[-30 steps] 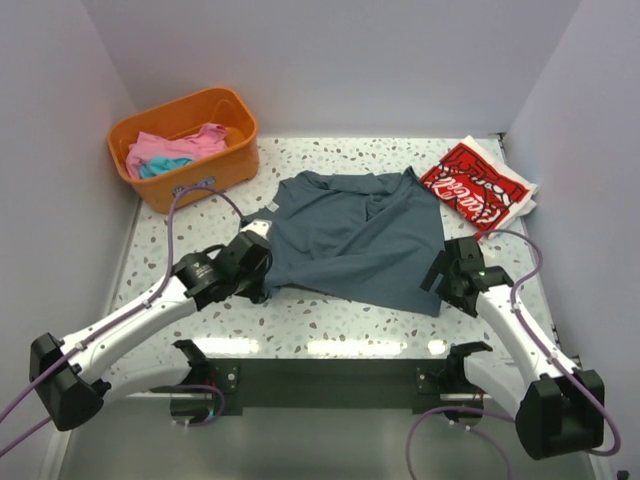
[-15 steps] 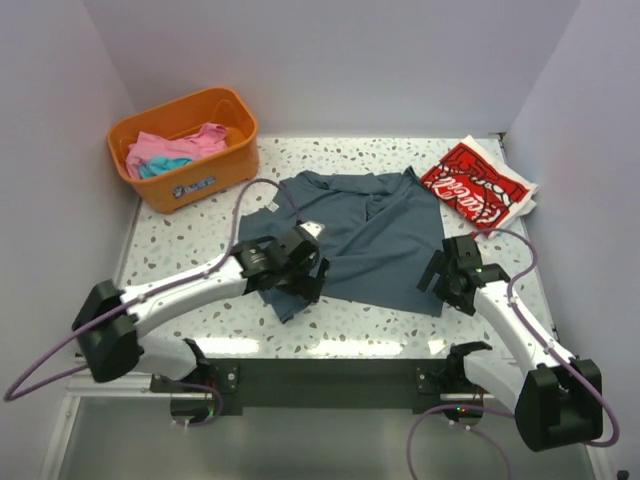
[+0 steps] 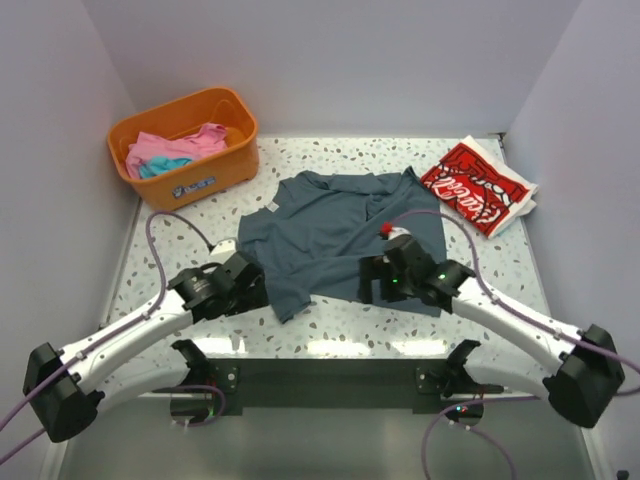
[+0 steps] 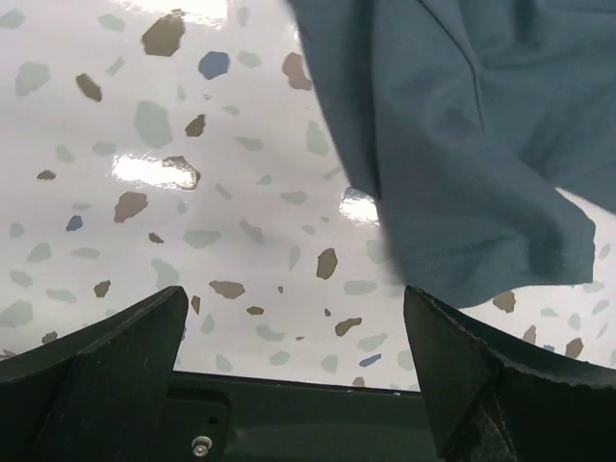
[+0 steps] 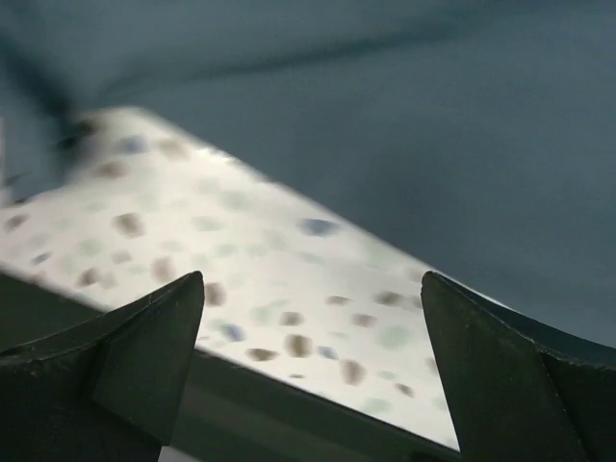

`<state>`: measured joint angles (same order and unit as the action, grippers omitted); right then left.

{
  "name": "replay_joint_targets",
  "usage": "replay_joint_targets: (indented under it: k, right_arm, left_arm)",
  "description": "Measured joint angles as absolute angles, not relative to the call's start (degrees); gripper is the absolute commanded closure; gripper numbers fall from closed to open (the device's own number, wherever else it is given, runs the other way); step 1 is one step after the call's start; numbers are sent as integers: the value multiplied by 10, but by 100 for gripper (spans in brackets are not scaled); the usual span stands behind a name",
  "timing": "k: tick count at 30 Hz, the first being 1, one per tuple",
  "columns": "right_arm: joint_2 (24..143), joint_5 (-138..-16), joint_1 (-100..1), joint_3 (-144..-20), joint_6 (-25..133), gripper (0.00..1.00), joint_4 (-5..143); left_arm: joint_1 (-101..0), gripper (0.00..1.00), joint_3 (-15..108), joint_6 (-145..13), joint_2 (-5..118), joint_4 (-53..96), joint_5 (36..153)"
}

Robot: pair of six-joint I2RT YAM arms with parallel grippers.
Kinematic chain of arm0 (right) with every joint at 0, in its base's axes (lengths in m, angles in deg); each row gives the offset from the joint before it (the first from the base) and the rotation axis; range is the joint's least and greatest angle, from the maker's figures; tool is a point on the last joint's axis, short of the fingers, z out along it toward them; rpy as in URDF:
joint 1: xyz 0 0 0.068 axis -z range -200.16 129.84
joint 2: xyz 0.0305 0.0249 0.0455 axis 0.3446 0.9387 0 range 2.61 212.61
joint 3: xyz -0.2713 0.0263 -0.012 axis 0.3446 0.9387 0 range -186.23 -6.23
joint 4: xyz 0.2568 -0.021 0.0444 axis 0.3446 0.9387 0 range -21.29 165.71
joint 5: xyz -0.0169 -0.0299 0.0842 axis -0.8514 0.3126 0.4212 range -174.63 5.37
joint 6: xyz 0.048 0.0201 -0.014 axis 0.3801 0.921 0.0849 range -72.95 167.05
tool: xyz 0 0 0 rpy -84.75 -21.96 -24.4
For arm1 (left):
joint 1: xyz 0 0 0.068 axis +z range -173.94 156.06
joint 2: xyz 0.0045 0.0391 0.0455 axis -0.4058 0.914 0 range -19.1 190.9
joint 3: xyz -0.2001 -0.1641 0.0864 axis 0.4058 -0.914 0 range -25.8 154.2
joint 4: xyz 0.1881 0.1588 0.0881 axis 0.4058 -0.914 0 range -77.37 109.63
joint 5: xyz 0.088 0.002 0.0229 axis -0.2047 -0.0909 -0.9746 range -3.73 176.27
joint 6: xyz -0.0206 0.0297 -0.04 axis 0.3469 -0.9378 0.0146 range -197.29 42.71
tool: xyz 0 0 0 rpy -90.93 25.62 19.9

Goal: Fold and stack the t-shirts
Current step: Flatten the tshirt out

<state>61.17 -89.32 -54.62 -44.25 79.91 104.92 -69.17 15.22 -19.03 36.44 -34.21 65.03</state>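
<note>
Now left hand (image 4: 296,308) off the t-shirt (image 3: 340,235)

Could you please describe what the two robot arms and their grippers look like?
Both the left arm and the right arm have glossy white tube-like links connected by chunky black joints. A thin purple cable loops along each arm. The left gripper and right gripper are black, each with two broad, wedge-shaped fingers.

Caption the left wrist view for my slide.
Open left gripper above the speckled terrazzo table, beside a slate-blue cloth t-shirt.
</note>
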Motion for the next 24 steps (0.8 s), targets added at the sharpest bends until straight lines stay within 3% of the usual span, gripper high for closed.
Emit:
replay_joint_targets:
  k: [4, 8, 11, 12, 14, 15, 24]
  right_arm:
    - [727, -867, -716, -536, 805, 3, 962]
    - [890, -861, -797, -637, 807, 14, 908]
    - [1003, -861, -838, -709, 810, 44, 897]
    - [1022, -862, -844, -720, 814, 66, 895]
    - [1047, -867, -850, -731, 822, 84, 896]
    - [1050, -868, -850, -731, 828, 100, 897]
    - [997, -913, -839, -731, 864, 100, 900]
  left_arm:
    - [-671, 0, 145, -164, 320, -353, 635]
    - [-664, 0, 145, -150, 298, -357, 617]
    - [-663, 0, 144, -143, 290, -362, 611]
    - [-663, 0, 143, -140, 285, -362, 611]
    - [-663, 0, 141, -138, 274, -362, 612]
    - [-663, 0, 139, -138, 268, -362, 613]
    - [-663, 0, 129, -142, 279, -353, 621]
